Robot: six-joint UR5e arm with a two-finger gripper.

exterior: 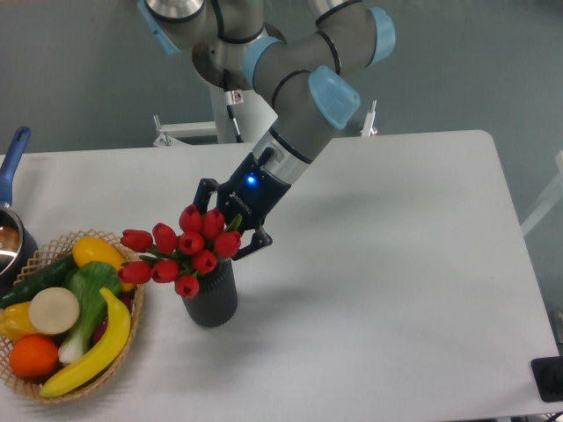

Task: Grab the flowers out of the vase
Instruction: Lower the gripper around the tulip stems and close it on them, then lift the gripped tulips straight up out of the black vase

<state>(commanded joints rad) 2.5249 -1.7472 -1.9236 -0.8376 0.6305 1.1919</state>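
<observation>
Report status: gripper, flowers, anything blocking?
Gripper behind the blooms, jaws hidden, grip unconfirmed. Flowers leaning left, stems in the vase. Fruit basket close on the left, pot at the table edge; nothing above the bunch.

The flowers (180,249) sit in the vase (211,297), right of the basket (132,327).
</observation>
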